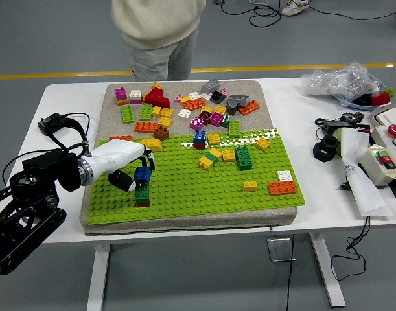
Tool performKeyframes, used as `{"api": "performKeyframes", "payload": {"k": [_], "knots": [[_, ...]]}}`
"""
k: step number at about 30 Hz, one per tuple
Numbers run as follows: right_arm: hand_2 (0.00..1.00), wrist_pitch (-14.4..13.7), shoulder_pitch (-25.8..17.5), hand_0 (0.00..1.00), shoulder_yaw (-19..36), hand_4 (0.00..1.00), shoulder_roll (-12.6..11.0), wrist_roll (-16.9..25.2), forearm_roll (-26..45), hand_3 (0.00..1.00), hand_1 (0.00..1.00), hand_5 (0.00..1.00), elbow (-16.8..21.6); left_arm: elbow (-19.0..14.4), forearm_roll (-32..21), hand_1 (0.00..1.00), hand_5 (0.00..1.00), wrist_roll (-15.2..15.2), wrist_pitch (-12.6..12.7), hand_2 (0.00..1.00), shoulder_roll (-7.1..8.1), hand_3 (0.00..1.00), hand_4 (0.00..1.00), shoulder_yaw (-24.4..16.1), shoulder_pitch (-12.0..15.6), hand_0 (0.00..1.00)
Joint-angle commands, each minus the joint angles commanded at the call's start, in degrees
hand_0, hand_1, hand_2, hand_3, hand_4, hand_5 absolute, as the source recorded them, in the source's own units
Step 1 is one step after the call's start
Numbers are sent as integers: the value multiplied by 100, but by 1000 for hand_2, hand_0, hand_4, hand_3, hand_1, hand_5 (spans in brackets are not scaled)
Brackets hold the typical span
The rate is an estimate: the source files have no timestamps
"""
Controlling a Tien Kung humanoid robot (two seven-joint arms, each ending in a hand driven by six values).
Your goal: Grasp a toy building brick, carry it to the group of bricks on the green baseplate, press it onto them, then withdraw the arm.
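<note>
Brick: small blue plastic toy building brick (143,173), pinched in the left hand and sitting on top of the green brick stack, at about 8 o'clock on the baseplate.
Fingers: dark fingertips (146,162) of the left hand curl around the blue brick from above and from its left side.
Left hand: white-shelled five-fingered robot hand (123,166), reaching in from 9 o'clock, low over the baseplate's left part.
Left arm: black arm (29,201) with a looped black cable, coming from the lower left corner.
Stack: tall green plastic brick stack (142,193) with a dark red base, directly below the blue brick.
Baseplate: bright green studded plastic baseplate (204,194) on a grey pad, holding scattered bricks toward 12 and 3 o'clock.
Loose bricks: mixed coloured brick pile (185,107) on the grey pad at 12 o'clock.
Person: cream-coloured sweater (160,23) at the table's far side; hands not visible.
</note>
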Motion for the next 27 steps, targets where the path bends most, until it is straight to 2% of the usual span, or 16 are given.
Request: {"api": "performKeyframes", "payload": {"k": [27], "knots": [[740, -4, 33, 771, -12, 998, 3, 2, 34, 765, 691, 764, 0, 228, -91, 734, 2, -29, -7, 530, -109, 568, 704, 24, -52, 775]]}}
